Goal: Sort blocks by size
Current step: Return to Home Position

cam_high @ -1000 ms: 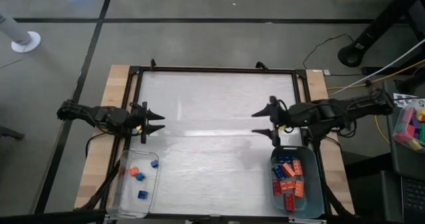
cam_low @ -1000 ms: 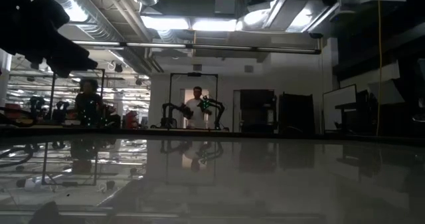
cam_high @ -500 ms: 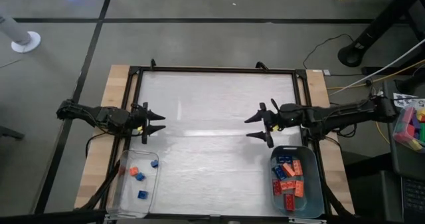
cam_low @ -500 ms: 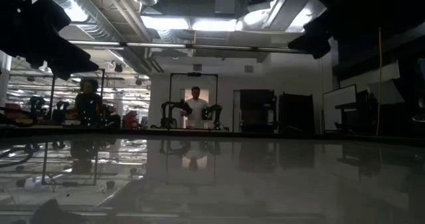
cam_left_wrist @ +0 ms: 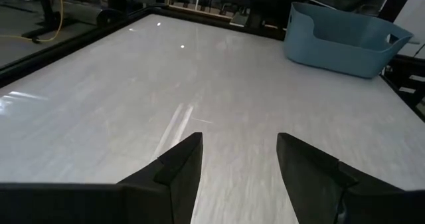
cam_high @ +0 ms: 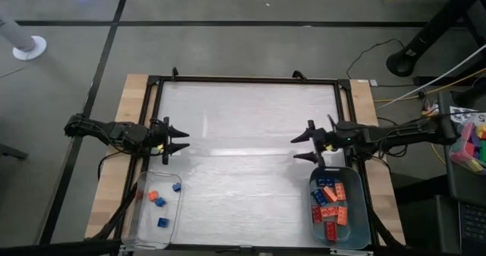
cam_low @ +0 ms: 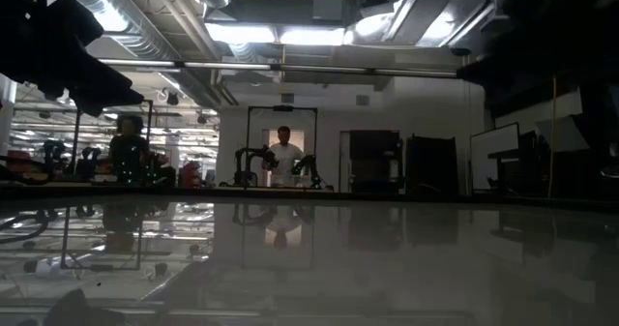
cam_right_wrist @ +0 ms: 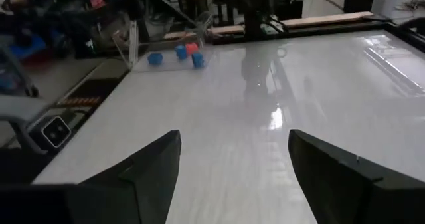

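A clear tray [cam_high: 156, 208] at the near left holds a few small blue and orange blocks [cam_high: 157, 200], also seen in the right wrist view [cam_right_wrist: 176, 53]. A blue-grey bin [cam_high: 338, 205] at the near right holds several longer red, orange and blue blocks [cam_high: 329, 203]; the bin also shows in the left wrist view [cam_left_wrist: 342, 31]. My left gripper [cam_high: 184, 140] is open and empty over the table's left side, above the clear tray's far end. My right gripper [cam_high: 298, 148] is open and empty just beyond the bin's far edge.
A black frame [cam_high: 247, 79] edges the white table top [cam_high: 243, 134], whose middle is bare. A box of pink, green and yellow bricks [cam_high: 472, 142] stands off the table at the right. People stand in the room far behind the table [cam_low: 283, 157].
My right gripper went toward the table's left edge, then drew back toward the right edge and the bin. Its open fingers have stayed as far apart. My left gripper has kept still.
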